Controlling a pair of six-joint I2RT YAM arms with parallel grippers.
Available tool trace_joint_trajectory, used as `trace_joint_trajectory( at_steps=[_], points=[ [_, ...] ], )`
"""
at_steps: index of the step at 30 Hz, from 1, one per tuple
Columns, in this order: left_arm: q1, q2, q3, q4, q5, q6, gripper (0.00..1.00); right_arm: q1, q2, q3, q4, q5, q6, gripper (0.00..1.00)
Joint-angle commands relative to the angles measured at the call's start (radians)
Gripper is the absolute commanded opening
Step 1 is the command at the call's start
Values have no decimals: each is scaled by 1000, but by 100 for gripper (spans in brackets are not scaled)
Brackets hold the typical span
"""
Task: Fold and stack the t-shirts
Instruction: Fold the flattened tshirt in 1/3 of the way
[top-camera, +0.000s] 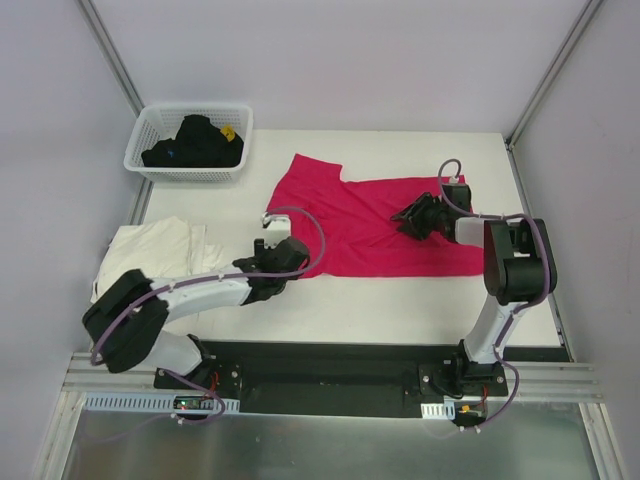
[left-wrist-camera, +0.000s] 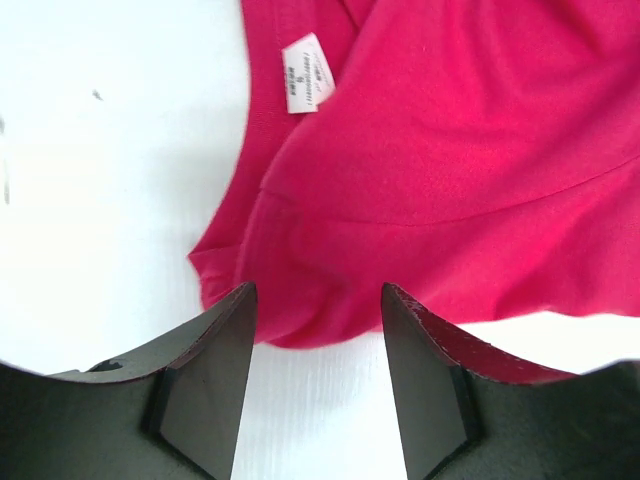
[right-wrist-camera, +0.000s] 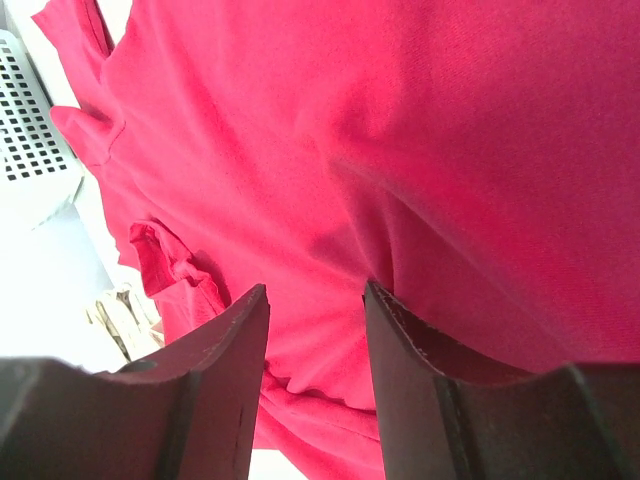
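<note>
Cloth seen from above: the magenta t-shirt (top-camera: 390, 225) lies rumpled across the middle and right of the tabletop (top-camera: 380, 310) and the cream t-shirt (top-camera: 150, 245) is bunched at its left edge; both look light, limp and apt to sag. The left wrist view shows the left pincer (left-wrist-camera: 318, 300) open, the magenta hem corner just before its tips, a doubled edge that should hold well. The right wrist view shows the right pincer (right-wrist-camera: 316, 295) open over smooth magenta cloth, where a pinch would likely gather only a loose layer.

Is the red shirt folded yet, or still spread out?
Spread out. The red shirt lies wide and mostly flat across the table, one sleeve sticking out at its far left corner; no neat fold shows.
</note>
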Motion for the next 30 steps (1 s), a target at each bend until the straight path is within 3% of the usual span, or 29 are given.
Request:
trace_joint_trajectory(
  at_steps=[1,10,17,22,30],
  points=[
    [7,-167,-36,-117,13,-72,52,-12,14,-16,35,12,6,46],
    [6,-130,-23,-119,32,-105,52,-14,-75,-13,38,-22,6,46],
    [6,-11,121,-62,-66,75,52,-18,-161,108,-18,-31,-77,47],
    [6,12,164,-19,-86,147,52,-27,-199,219,-155,19,-196,48],
    [-10,46,157,-18,-25,104,52,-93,-305,196,-173,43,-196,48]
  ],
)
